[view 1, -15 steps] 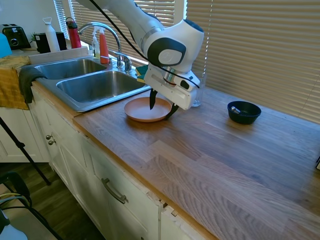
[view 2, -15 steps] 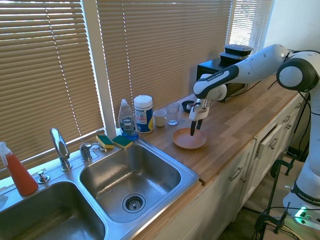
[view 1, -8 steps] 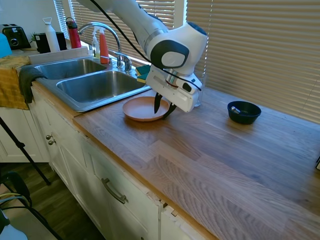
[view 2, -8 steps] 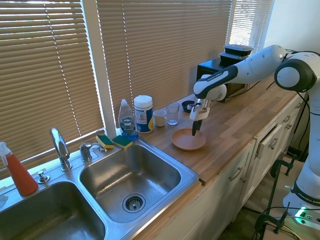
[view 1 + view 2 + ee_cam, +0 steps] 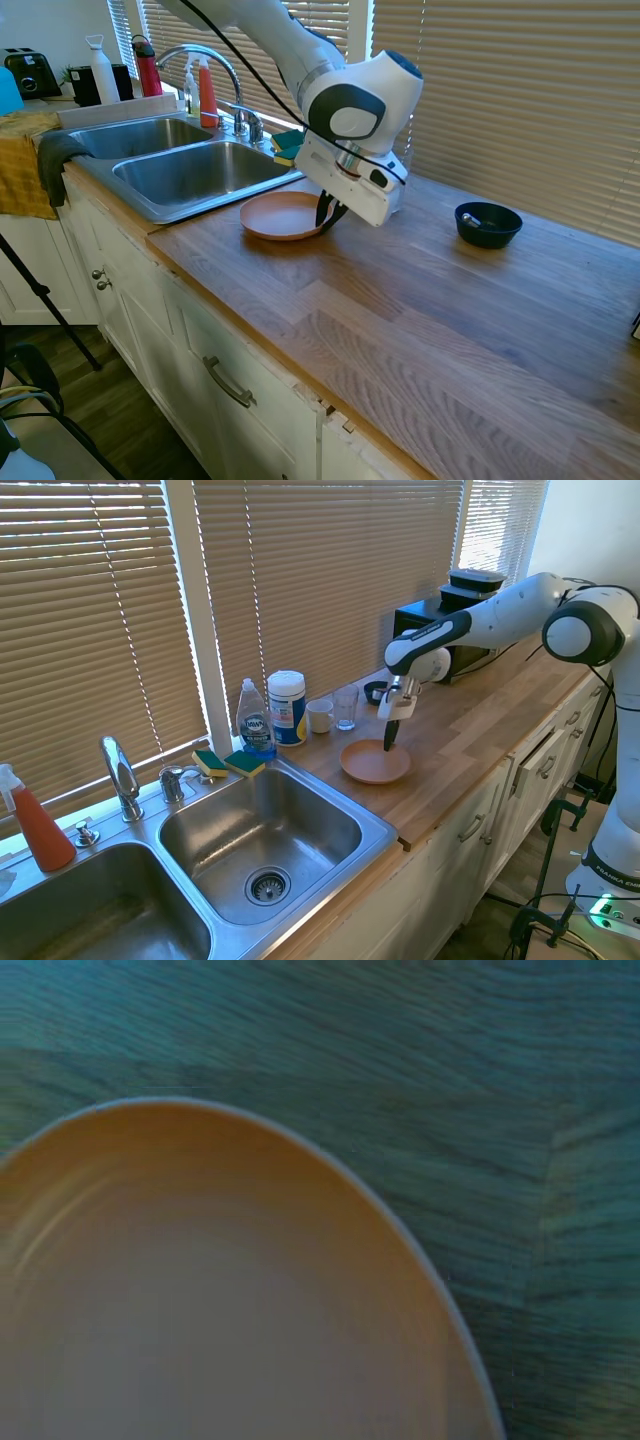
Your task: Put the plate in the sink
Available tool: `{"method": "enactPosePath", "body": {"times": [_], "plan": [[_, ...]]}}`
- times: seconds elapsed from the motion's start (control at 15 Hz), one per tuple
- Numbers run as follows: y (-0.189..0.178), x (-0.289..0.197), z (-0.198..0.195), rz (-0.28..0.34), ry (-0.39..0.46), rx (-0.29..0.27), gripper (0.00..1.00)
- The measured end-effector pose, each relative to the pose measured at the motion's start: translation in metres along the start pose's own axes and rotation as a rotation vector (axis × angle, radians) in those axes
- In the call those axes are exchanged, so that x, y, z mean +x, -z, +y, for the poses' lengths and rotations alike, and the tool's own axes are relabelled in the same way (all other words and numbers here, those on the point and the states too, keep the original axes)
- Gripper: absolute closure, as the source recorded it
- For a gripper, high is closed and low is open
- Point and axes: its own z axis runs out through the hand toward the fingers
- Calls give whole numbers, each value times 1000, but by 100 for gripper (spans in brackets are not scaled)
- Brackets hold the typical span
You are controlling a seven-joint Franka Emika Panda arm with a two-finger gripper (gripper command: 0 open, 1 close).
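The salmon-orange plate (image 5: pixel 280 216) (image 5: pixel 372 764) sits low on the wooden counter, just right of the sink (image 5: pixel 140 200) (image 5: pixel 385 832). In the wrist view the plate (image 5: pixel 200 1310) fills most of the picture over the wood grain. My gripper (image 5: pixel 325 214) (image 5: pixel 389 743) points down at the plate's rim on the side away from the sink. Its dark fingers stand close together, shut on that rim. The plate is touching the wood.
A dark blue bowl (image 5: pixel 488 224) lies further right on the counter. Behind the plate stand a glass (image 5: pixel 346 707), a mug (image 5: pixel 320 716), a wipes canister (image 5: pixel 286 708) and a dish soap bottle (image 5: pixel 255 720). Sponges (image 5: pixel 228 763) and the faucet (image 5: pixel 120 775) line the sink's back edge.
The fingers, open across the plate's rim a second ago, have shut on it. The plate has shifted a little toward the sink with the gripper.
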Motion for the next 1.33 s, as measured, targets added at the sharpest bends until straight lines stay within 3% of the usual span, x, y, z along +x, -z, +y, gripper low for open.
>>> {"method": "enactPosePath", "body": {"times": [0.4, 0.67, 0.87, 1.13, 1.33], "plan": [[7, -6, -13, -39, 40, 64, 100], [36, -41, -55, -38, 86, 107, 100], [36, -79, -104, -46, 91, 101, 100], [14, -125, -165, -50, 124, 49, 100], [6, -129, -182, -47, 140, 49, 100]]}}
